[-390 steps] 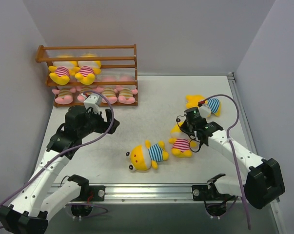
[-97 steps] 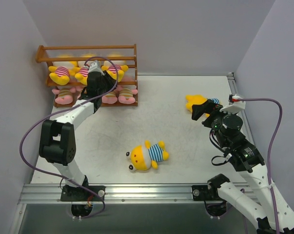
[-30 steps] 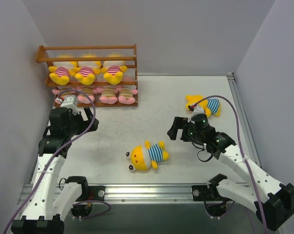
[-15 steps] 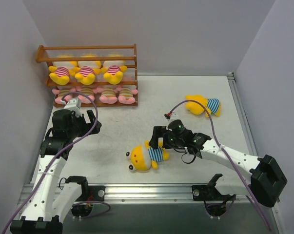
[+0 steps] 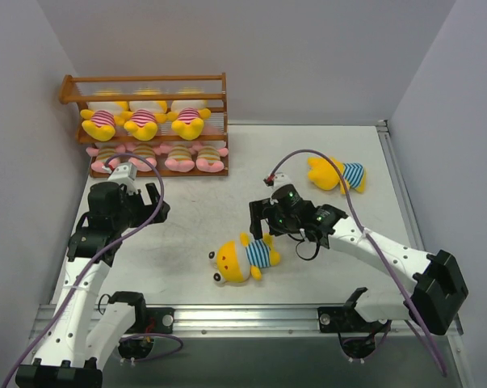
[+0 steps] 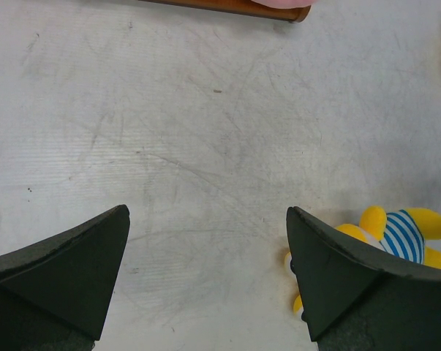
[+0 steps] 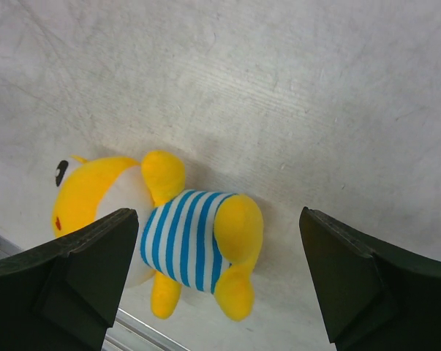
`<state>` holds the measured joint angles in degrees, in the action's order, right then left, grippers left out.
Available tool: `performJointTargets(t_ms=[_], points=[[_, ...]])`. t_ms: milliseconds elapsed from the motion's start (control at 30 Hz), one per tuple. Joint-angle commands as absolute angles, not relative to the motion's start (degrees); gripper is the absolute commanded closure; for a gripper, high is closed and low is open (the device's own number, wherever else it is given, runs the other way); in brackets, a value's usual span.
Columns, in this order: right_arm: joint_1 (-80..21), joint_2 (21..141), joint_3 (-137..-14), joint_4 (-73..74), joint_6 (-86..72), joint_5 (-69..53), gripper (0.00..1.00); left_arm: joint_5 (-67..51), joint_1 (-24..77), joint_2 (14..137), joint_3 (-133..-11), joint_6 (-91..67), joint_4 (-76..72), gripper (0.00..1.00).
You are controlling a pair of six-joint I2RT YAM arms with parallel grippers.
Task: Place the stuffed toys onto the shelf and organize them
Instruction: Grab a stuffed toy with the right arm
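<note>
Scuffed white table [image 5: 227, 170], grey walls [image 5: 308, 56]; blue-striped toy [image 7: 198, 245] lies just under my right gripper [image 5: 259, 225], fingers spread wide, gripping nothing.

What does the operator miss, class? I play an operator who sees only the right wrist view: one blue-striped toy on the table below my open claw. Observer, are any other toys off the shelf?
Observer: Yes, one. A second blue-striped toy lies at the far right of the table.
Operator: What is on the shelf?
Observer: The shelf holds seven: three yellow toys on the middle tier and four pink toys on the bottom tier.
Operator: Where is the left claw?
Observer: The left claw is open and holds nothing. It is over bare table in front of the shelf.
</note>
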<state>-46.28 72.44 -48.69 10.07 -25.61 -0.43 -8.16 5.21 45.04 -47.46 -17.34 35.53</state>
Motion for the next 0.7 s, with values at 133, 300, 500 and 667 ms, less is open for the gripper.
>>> performJointTargets(t_ms=[133,300,500,667], points=[[-52.1,77.9,-60.6,17.8,-8.2,-5.5,0.04,-8.7,5.4,44.4,-47.7,-16.4,32.5,0.04],[-57.4,85.8,-65.5,20.7,-1.5,-8.1,0.04,-8.4,5.4,44.4,-47.7,-16.3,32.7,0.04],[-60.0,90.8,-68.0,22.5,4.3,-11.4,0.05,-8.7,5.5,44.5,-47.7,-16.4,32.5,0.04],[-62.0,95.4,-68.8,21.5,6.5,-13.9,0.09,-8.7,5.5,44.6,-47.7,-16.3,32.3,0.04]])
